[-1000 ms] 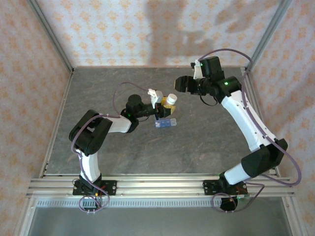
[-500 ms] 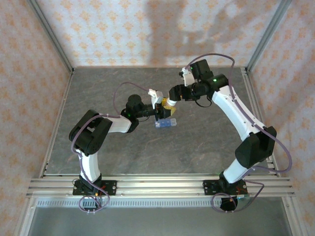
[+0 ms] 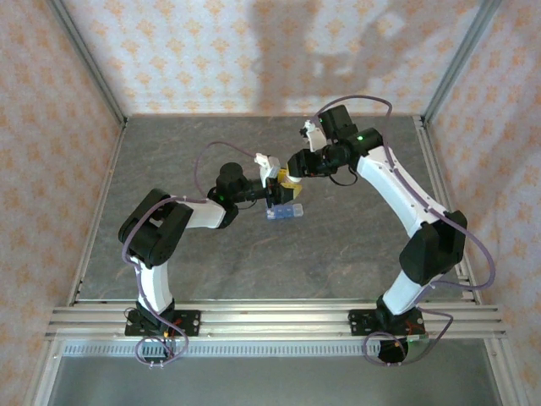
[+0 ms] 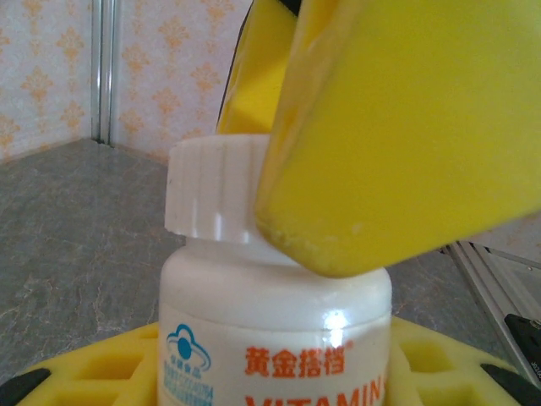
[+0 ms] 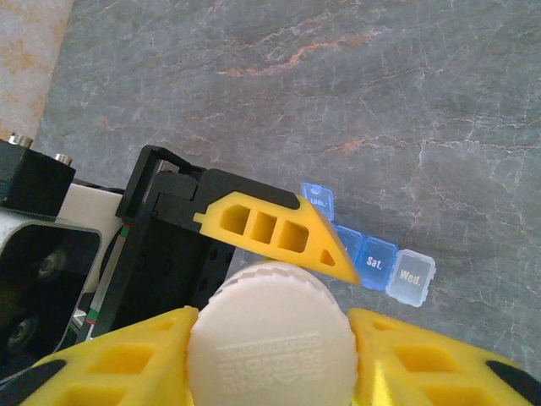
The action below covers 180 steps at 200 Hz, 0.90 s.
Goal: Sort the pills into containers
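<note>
- Two robot arms were bolted at the near edge: one left arm [image 3: 161, 228] and one right arm [image 3: 406, 199].
- Two claws, the left claw [image 3: 275, 188] and the right claw [image 3: 292, 169], each had two yellow fingers [image 5: 127, 359].
- One white bottle [image 4: 270, 313] carried one ribbed white cap [image 5: 270, 338].
- One blue pill box [image 5: 379, 262] lay as a single strip. Three labelled lids could be counted, and the rest was hidden behind a yellow finger.
- One grey desk [image 3: 338, 254].
- Three patterned walls [image 3: 211, 59].

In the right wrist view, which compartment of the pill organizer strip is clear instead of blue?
The end compartment lettered "Wed." of the small translucent blue plastic pill-organizer strip; its neighbours, like "Sat.", are blue.
</note>
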Available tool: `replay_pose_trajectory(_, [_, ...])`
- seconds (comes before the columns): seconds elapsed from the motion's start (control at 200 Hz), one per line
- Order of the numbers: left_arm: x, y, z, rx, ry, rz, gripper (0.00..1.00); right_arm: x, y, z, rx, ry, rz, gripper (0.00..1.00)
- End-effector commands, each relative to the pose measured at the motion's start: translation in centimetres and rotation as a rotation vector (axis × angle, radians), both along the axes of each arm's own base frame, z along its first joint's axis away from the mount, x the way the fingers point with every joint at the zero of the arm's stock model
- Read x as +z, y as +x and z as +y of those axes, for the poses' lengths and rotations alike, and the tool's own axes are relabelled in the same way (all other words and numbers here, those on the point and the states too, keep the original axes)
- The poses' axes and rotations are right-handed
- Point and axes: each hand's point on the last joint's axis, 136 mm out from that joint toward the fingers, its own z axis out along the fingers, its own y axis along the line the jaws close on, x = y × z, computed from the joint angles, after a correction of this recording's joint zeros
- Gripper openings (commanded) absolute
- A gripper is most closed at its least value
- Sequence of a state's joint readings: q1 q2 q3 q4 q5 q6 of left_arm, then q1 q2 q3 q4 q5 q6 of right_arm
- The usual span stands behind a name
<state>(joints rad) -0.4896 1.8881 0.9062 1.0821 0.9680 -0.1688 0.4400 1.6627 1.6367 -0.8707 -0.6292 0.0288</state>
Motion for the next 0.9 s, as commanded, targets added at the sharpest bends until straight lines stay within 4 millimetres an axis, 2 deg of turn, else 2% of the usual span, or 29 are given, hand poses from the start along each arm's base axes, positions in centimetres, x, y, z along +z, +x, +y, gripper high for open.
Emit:
replay_pose_trajectory(0.0, [2.8,0.0,0.1,-0.016,-0.047,-0.074,0.0,0.4,0.6,0.3,-0.044,0.03,-0.008,0.4])
replay_pose_trajectory(0.15, [2.8,0.3,0.3,0.01,-0.047,-0.086,0.0,-1.0,1.3,0.2,-0.232,0.057,0.06,0.35])
replay_pose_trajectory(0.29, [2.5,1.1,0.9,0.084,-0.026,-0.117,0.0,-2.6,1.3,0.6,-0.44,0.066,0.092,0.35])
replay_pose_trajectory(0.44, [2.1,1.5,1.3,0.133,-0.012,-0.139,0.0,-2.9,1.6,1.3,-0.558,0.151,0.108,0.37])
replay_pose_trajectory(0.531, [1.8,1.6,1.4,0.133,-0.01,-0.135,0.0,-2.0,2.0,0.5,-0.578,0.138,0.069,0.41])
replay_pose_trajectory(0.631, [1.6,1.7,1.4,0.138,-0.013,-0.133,0.0,-0.4,2.5,-0.5,-0.577,0.168,0.054,0.58])
replay_pose_trajectory(0.741, [1.7,1.8,1.3,0.137,-0.026,-0.132,0.0,1.8,2.5,-1.9,-0.564,0.196,0.016,0.7])
replay_pose_trajectory(0.896, [2.0,1.7,1.2,0.124,-0.028,-0.135,0.0,3.9,1.5,-3.2,-0.492,0.191,-0.033,0.73])
